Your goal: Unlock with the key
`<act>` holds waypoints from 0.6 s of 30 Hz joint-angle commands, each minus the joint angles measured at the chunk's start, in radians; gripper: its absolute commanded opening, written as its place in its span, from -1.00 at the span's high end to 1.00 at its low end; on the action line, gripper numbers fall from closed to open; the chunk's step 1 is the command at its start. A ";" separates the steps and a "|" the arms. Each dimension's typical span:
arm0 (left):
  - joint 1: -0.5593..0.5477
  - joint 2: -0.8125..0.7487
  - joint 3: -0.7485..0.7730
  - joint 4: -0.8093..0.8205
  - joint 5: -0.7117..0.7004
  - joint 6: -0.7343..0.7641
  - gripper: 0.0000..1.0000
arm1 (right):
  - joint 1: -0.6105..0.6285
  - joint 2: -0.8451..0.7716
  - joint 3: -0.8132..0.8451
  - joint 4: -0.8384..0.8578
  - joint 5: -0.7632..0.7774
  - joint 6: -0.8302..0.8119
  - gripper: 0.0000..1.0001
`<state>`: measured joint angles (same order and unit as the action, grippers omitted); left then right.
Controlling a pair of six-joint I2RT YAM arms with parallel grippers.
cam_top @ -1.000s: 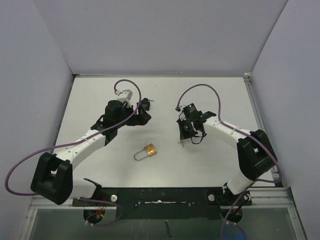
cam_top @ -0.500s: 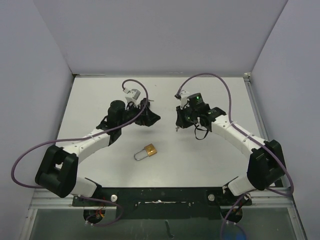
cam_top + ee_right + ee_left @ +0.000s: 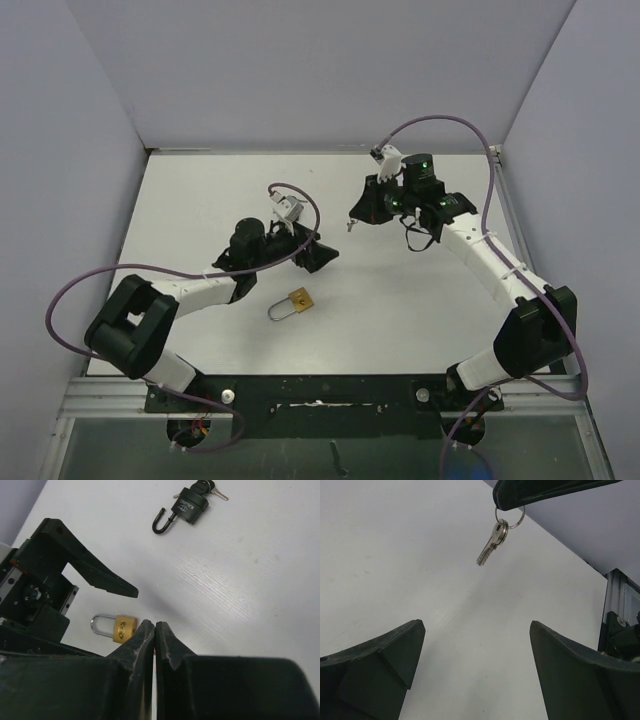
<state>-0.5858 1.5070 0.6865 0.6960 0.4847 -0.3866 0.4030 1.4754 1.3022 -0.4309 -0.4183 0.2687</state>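
Observation:
A brass padlock (image 3: 299, 300) with a steel shackle lies flat on the white table (image 3: 200, 200); it also shows in the right wrist view as the brass padlock (image 3: 117, 628). A small silver key (image 3: 492, 542) dangles on its ring from my right gripper (image 3: 357, 213), which is shut on the ring and held above the table. The right wrist view shows that gripper (image 3: 155, 626) shut tight; the key is hidden there. My left gripper (image 3: 320, 256) hovers just beyond the padlock, open and empty, its fingers (image 3: 400, 645) spread wide and aimed toward the hanging key.
A black padlock (image 3: 187, 507) with an open shackle and its own keys lies on the table in the right wrist view. Grey walls enclose the table on three sides. A metal rail (image 3: 520, 250) runs along the right edge.
My right arm rose and moved toward the back wall with the key dangling. My left arm swung right and nearer, ending just beyond the brass padlock. The padlock stayed still.

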 commanded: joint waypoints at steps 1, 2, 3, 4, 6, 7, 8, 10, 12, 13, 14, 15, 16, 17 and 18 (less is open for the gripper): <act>-0.001 0.025 0.006 0.234 0.034 0.043 -0.73 | -0.075 -0.004 0.035 0.077 -0.238 0.104 1.00; 0.000 0.032 0.010 0.239 0.033 0.042 -0.73 | -0.085 -0.004 0.030 0.090 -0.263 0.124 1.00; 0.000 0.041 0.017 0.240 0.031 0.044 -0.73 | -0.089 -0.006 0.025 0.101 -0.274 0.138 1.00; -0.001 0.050 0.023 0.245 0.032 0.048 -0.73 | -0.091 -0.010 0.020 0.107 -0.277 0.149 1.00; -0.002 0.074 0.034 0.272 0.035 0.049 -0.73 | -0.092 -0.012 0.012 0.122 -0.292 0.164 1.00; -0.002 0.087 0.040 0.296 0.039 0.050 -0.73 | -0.091 -0.012 0.010 0.128 -0.301 0.170 1.00; -0.003 0.104 0.047 0.319 0.043 0.051 -0.72 | -0.092 -0.013 0.007 0.134 -0.311 0.177 1.00; -0.003 0.137 0.063 0.364 0.059 0.052 -0.71 | -0.091 -0.015 0.000 0.146 -0.327 0.189 1.00; -0.006 0.168 0.078 0.423 0.073 0.052 -0.71 | -0.091 -0.017 -0.005 0.160 -0.344 0.199 1.00; -0.007 0.184 0.086 0.448 0.083 0.053 -0.71 | -0.092 -0.018 -0.008 0.164 -0.350 0.205 1.00; -0.008 0.200 0.093 0.468 0.091 0.052 -0.71 | -0.093 -0.018 -0.010 0.166 -0.359 0.209 1.00; -0.008 0.214 0.094 0.479 0.099 0.050 -0.70 | -0.093 -0.018 -0.011 0.167 -0.364 0.211 1.00; -0.009 0.226 0.121 0.486 0.100 0.050 -0.70 | -0.093 -0.020 -0.011 0.168 -0.369 0.212 1.00; -0.009 0.235 0.134 0.490 0.103 0.050 -0.70 | -0.093 -0.020 -0.011 0.169 -0.372 0.213 1.00; -0.009 0.247 0.144 0.494 0.106 0.053 -0.70 | -0.094 -0.022 -0.012 0.169 -0.373 0.213 1.00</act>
<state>-0.5892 1.7226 0.7475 1.0424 0.5495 -0.3511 0.3046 1.4765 1.2900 -0.3252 -0.7334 0.4564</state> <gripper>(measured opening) 0.852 0.025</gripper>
